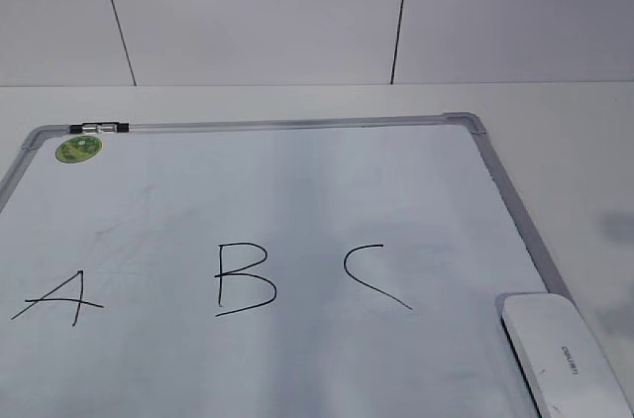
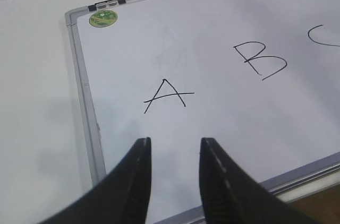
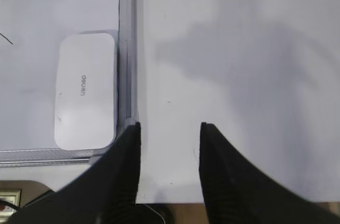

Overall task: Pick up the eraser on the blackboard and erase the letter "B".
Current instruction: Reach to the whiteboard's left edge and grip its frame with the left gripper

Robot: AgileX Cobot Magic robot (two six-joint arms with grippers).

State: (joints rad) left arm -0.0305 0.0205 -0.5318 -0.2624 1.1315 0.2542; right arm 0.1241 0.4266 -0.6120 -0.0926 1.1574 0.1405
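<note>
The blackboard (image 1: 297, 190) is a white dry-erase board with a silver frame, lying flat on the table. The letter "B" (image 1: 243, 277) is drawn in black at its middle, between an "A" (image 1: 59, 299) and a "C" (image 1: 371, 274). The white eraser (image 1: 560, 354) lies on the board's near right corner, against the frame; it also shows in the right wrist view (image 3: 85, 91). My left gripper (image 2: 175, 141) is open and empty above the board's near left part, close to the "A" (image 2: 167, 95), with the "B" (image 2: 260, 60) to its right. My right gripper (image 3: 170, 126) is open and empty over bare table right of the eraser.
A round green sticker (image 1: 78, 149) and a small clip (image 1: 99, 127) sit at the board's far left corner. White table (image 1: 584, 141) surrounds the board, with a white panelled wall (image 1: 297, 12) behind. The table's near edge shows in the right wrist view (image 3: 175, 205).
</note>
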